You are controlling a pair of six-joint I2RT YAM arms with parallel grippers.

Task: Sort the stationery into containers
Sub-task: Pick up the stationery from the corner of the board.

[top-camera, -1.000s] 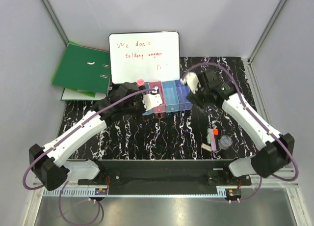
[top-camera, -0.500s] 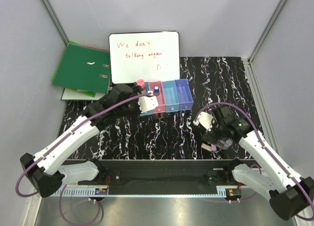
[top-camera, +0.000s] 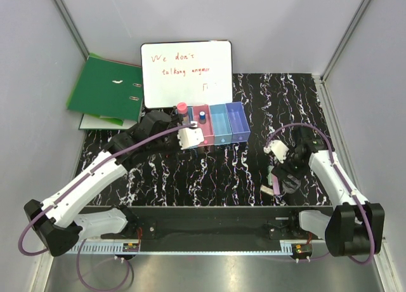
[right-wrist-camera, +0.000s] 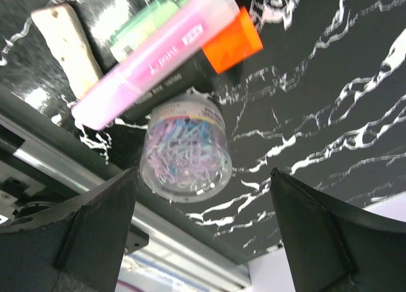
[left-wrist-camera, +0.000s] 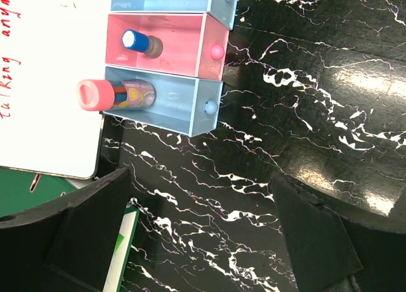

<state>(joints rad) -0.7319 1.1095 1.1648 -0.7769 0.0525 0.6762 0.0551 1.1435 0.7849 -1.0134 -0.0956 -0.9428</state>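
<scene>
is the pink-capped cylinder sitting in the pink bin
No, the pink-capped cylinder lies in the light blue bin; the pink bin holds the blue-capped tube.

Black marbled table [top-camera: 222, 171] — bins [top-camera: 220, 124], whiteboard [top-camera: 186, 73], green binder [top-camera: 104, 89], clear pot [right-wrist-camera: 184, 149], pink marker [right-wrist-camera: 152, 57]

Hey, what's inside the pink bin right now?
The pink bin holds one item: a blue-capped small tube, at the end nearest the whiteboard. The rest of its floor shows bare. The spot beneath the tube is covered.
</scene>
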